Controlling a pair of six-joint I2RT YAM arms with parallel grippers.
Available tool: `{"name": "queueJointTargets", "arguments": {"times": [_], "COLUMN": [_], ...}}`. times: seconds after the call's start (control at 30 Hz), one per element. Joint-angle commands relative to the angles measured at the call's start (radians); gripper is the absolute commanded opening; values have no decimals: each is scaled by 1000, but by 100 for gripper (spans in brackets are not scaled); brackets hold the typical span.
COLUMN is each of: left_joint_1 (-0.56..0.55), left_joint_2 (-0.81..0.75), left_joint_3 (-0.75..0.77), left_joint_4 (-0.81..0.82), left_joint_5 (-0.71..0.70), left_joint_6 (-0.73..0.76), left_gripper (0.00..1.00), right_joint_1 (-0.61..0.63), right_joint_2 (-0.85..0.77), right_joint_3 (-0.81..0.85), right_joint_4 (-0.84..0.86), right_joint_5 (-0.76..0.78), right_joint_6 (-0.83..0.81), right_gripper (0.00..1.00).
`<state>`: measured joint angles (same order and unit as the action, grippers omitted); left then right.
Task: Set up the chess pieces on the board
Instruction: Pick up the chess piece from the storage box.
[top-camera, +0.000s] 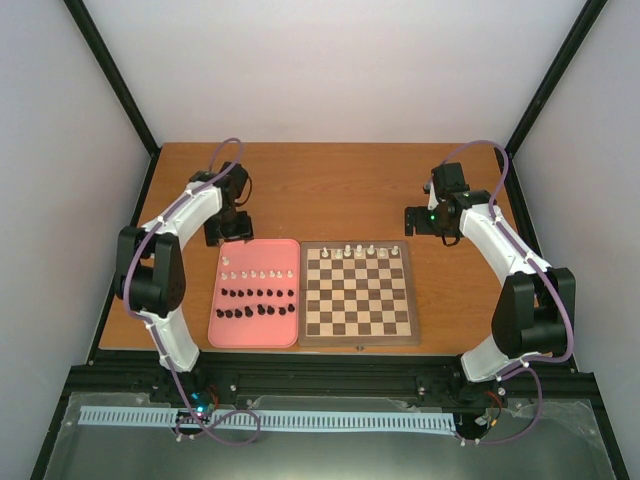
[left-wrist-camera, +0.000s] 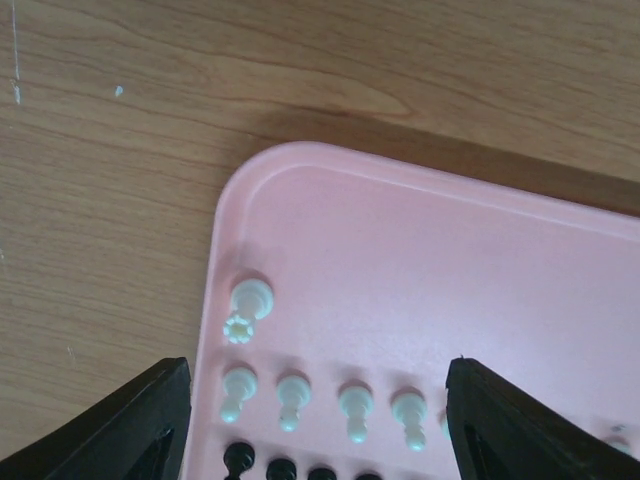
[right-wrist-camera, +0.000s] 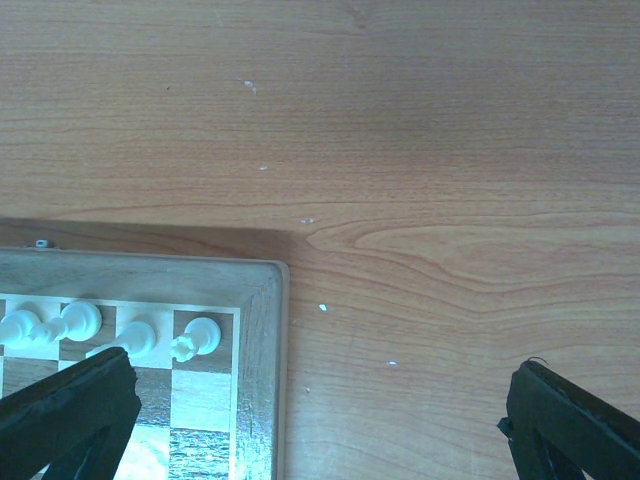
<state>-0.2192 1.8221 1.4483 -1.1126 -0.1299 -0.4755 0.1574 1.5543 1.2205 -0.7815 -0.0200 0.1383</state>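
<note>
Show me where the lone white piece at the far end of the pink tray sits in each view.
Top external: lone white piece near the pink tray's far-left corner, behind the white row.
Left wrist: left of centre, just above the white row.
Right wrist: not in view.
Shared landmark: the tray's rounded far-left corner, in the top and left wrist views.

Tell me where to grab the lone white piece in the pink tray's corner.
Pinch the white piece at the thin stem under its notched head, straight down from above: it looks upright and stands alone, with bare pink tray on either side.
</note>
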Motion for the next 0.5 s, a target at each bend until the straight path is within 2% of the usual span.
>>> {"name": "queueJointTargets", "arguments": {"times": [0.0, 0.1, 0.47], "left_joint_1": [52, 74, 96], "left_joint_2": [2, 9, 44], "left_joint_3": [-41, -72, -122], "left_joint_4": [73, 97, 138], "left_joint_5": [37, 48, 69], "left_joint_6": [-6, -4, 19], "left_gripper": [72, 71, 55], "right_joint_1": [-9, -9, -8], "right_joint_2": [-23, -24, -26], "right_joint_3": [7, 6, 3], "right_joint_4": [0, -5, -17], "right_joint_5": [-4, -1, 5], "right_joint_6": [-12, -12, -13], "right_gripper": [100, 100, 100]}}
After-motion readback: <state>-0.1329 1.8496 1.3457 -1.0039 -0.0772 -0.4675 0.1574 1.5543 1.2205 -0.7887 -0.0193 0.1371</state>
